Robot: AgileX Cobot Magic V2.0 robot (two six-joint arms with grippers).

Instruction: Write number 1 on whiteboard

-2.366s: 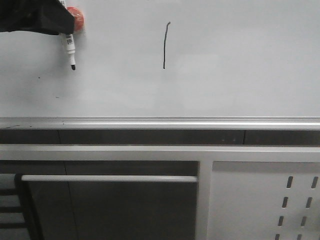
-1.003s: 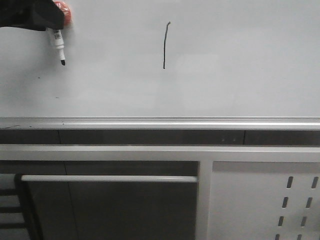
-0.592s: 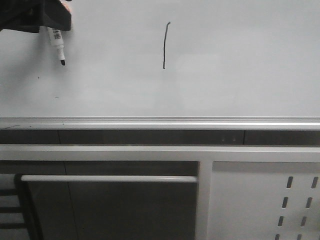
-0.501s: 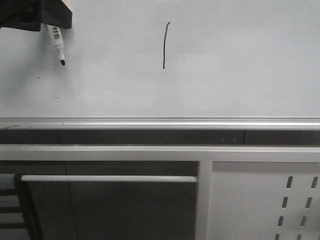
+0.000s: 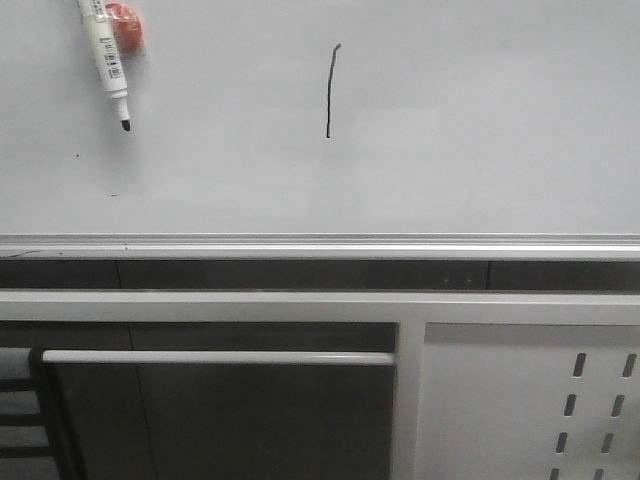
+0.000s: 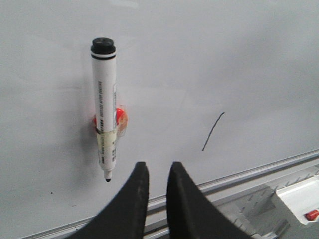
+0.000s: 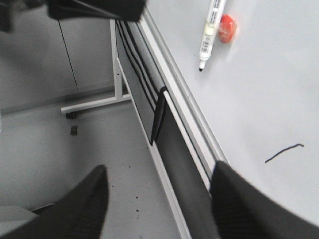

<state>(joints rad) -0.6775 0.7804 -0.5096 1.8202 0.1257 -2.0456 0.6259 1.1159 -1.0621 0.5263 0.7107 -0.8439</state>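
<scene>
The number 1 (image 5: 331,90) is a thin black stroke on the whiteboard (image 5: 480,120). It also shows in the left wrist view (image 6: 213,131) and the right wrist view (image 7: 284,153). The white marker pen (image 5: 105,55) hangs tip-down on the board at the upper left, taped to a red magnet (image 5: 128,28). My left gripper (image 6: 157,167) is back from the board, just below the pen (image 6: 103,89), jaws a little apart and empty. My right gripper (image 7: 159,169) is wide open and empty, over the floor beside the board's frame. Neither gripper shows in the front view.
The silver bottom rail (image 5: 320,245) runs along the board's lower edge. Below are a horizontal bar (image 5: 220,356) and a white perforated panel (image 5: 530,400). A white tray piece with a red part (image 6: 311,215) sits under the rail. My left arm (image 7: 94,7) crosses the right wrist view.
My left gripper, which covered the pen's top at the board's upper left, has let go and drawn back out of the front view. The pen stays hanging on the board.
</scene>
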